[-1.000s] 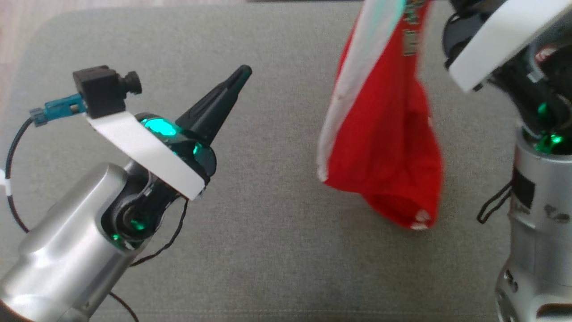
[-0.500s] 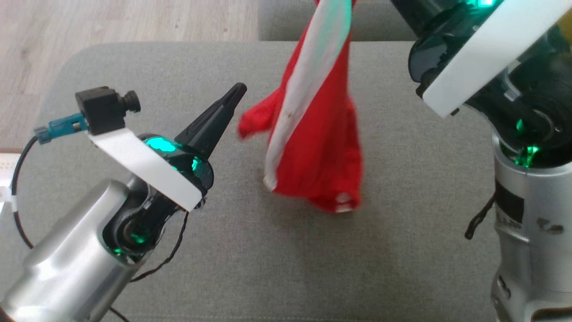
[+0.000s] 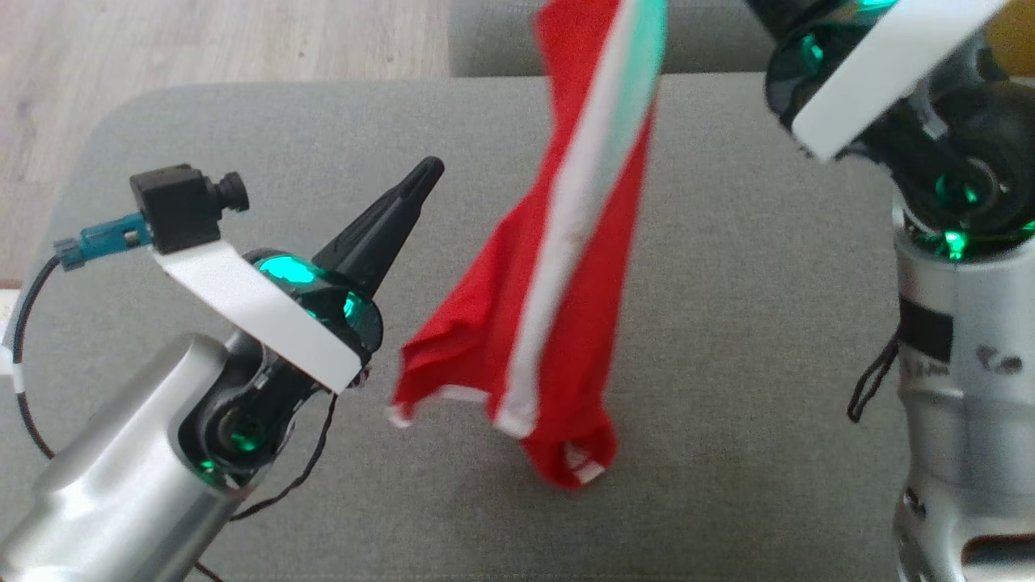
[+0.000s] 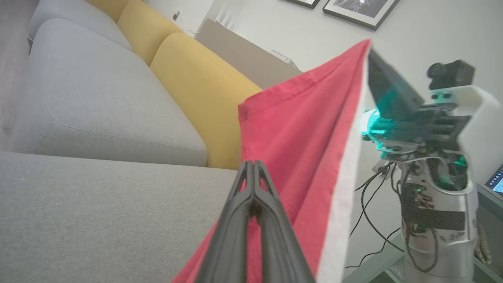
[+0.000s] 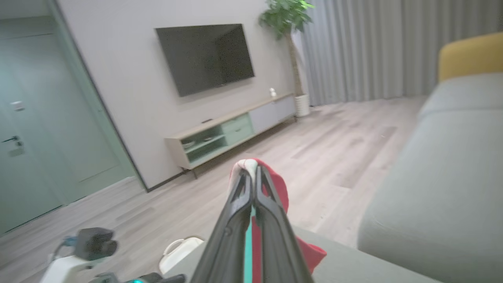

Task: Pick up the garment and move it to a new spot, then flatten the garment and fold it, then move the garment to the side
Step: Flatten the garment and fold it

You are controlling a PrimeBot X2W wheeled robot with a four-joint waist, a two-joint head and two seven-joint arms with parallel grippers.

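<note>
Holding the red striped garment (image 3: 558,307) high, my right end effector (image 5: 251,175) clamped on it, so it hangs loose for moving.

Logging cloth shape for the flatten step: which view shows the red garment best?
Head view: most of the red garment shows, hanging over the grey sofa cushion, white stripe visible. Left wrist view shows a close red panel with white edge. Right wrist view shows a bunch pinched in the right gripper.

Our forearms (image 3: 113,493) silver, rounded. White wrist plates (image 3: 259,311). Green glow (image 3: 283,271) at joints. Left gripper (image 3: 431,168) dark, tapered. Black cube camera (image 3: 174,206), teal plug (image 3: 101,238), thin black cables (image 3: 24,301). Black band (image 3: 926,327) on right forearm.
</note>
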